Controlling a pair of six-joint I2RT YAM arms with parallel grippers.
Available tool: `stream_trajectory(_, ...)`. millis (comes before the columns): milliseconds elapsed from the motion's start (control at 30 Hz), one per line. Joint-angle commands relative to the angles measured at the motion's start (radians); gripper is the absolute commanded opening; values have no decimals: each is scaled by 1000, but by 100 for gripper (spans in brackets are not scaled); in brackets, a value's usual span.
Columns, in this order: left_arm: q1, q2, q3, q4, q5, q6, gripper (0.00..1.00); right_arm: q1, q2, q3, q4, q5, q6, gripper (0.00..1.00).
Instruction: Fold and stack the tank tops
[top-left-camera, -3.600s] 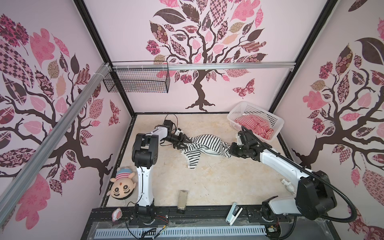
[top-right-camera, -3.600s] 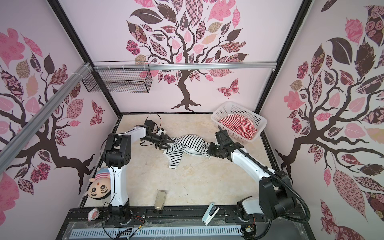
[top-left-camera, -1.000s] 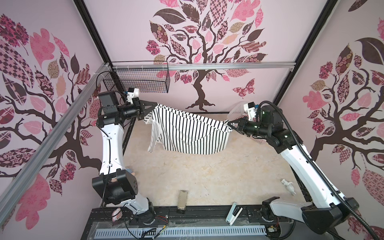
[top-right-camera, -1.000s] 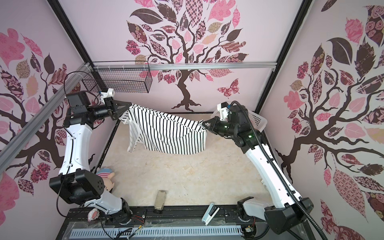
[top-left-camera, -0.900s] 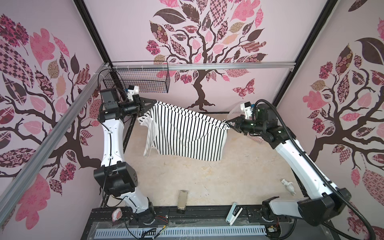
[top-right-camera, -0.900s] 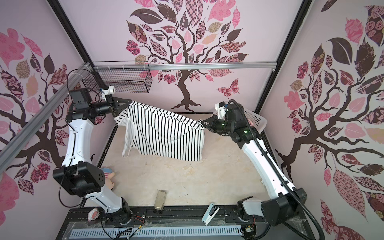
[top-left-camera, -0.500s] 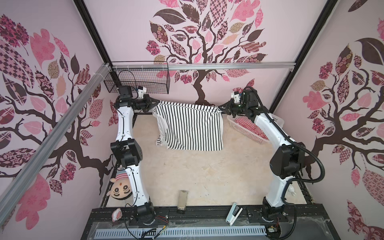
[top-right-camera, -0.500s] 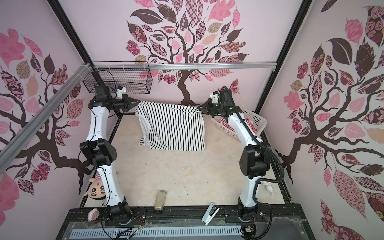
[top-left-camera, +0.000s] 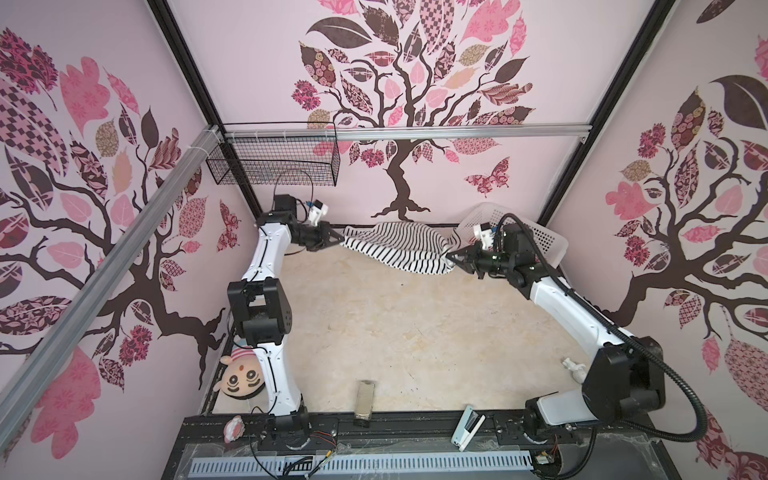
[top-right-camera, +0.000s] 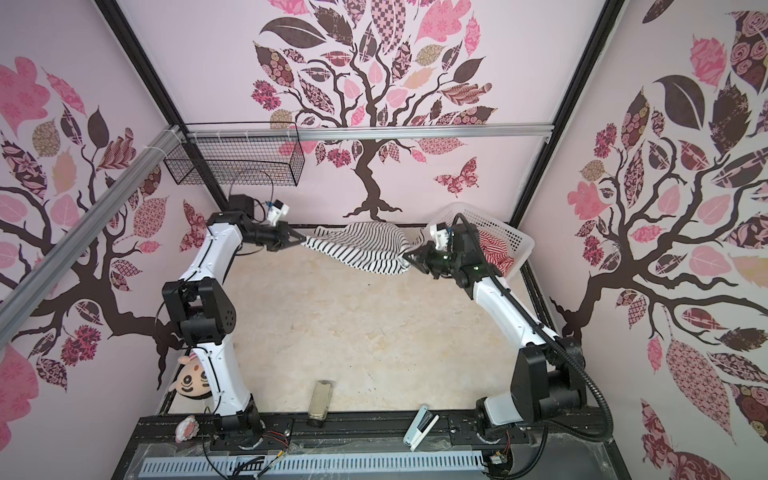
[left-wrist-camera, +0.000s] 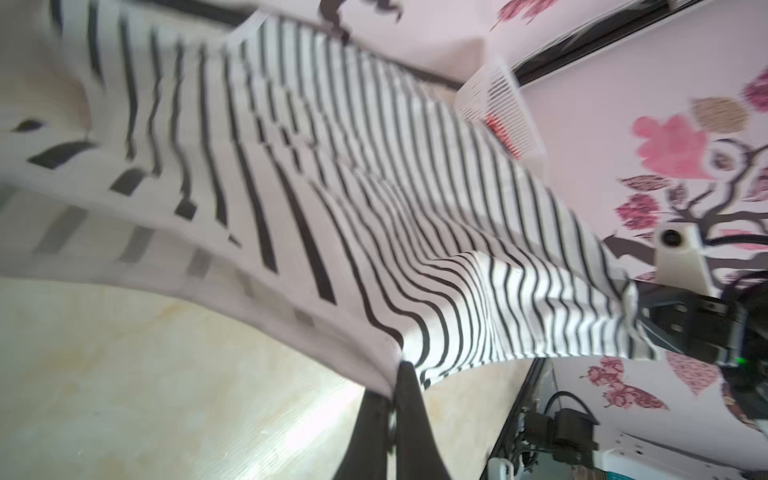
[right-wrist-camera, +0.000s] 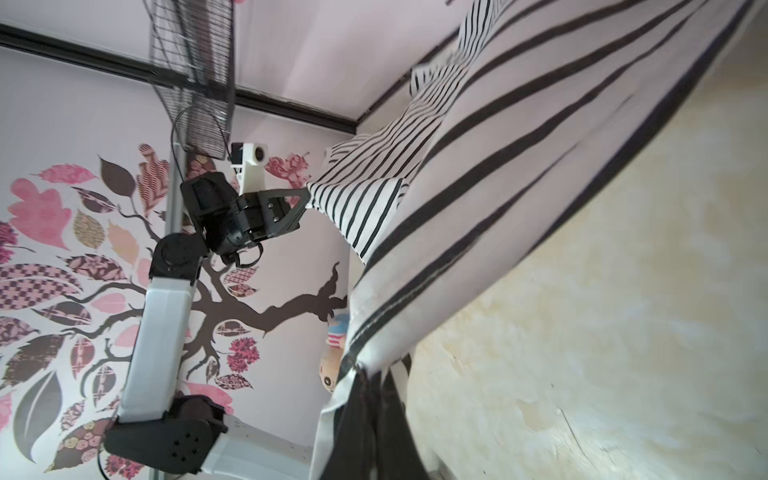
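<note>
Basket (top-right-camera: 512, 237) with red-and-white tank top (top-right-camera: 493, 248) inside

Knit cloth tank top (top-left-camera: 399, 249), plastic basket (top-left-camera: 547, 240)

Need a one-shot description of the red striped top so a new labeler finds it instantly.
Below the tree on the back wall, a white lattice basket sits at the table's far right corner. The red-and-white tank top lies bunched inside it. It alone has red stripes; the black-and-white tank top stretches out left of the basket, outside it.
</note>
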Motion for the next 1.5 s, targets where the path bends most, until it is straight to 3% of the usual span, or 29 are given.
stream_trajectory(0,29,38,-130,-13,-175,144,0,76,-92,-157,34,27,-6,2)
stream_trajectory(167,3,116,-96,-44,-373,166,0,136,-152,-401,130,66,66,5)
stream_trajectory(300,-19,232,90,-78,-503,129,0,187,-140,-488,202,83,133,6)
stream_trajectory(567,-86,496,597,-190,-630,74,0,484,44,-360,326,211,248,7)
stream_trajectory(667,-80,541,697,-181,-662,57,2,585,166,-285,384,225,287,7)
stream_trajectory(733,-70,528,689,-159,-661,52,5,640,246,-218,398,218,298,12)
stream_trajectory(800,-46,483,629,-148,-606,43,9,683,312,-158,381,210,291,27)
stream_trajectory(900,4,366,466,-115,-510,41,13,696,320,-166,370,207,283,40)
stream_trajectory(1033,72,190,222,-46,-439,79,13,694,226,-222,290,245,233,48)
stream_trajectory(1167,95,81,76,-18,-488,157,15,690,106,-242,110,345,147,49)
stream_trajectory(1233,95,66,54,-17,-519,189,30,672,68,-227,-13,438,102,49)
stream_trajectory(1333,92,82,57,-41,-573,212,54,585,34,-243,-69,452,82,49)
stream_trajectory(1467,78,83,59,-76,-689,240,59,494,29,-256,-58,475,63,49)
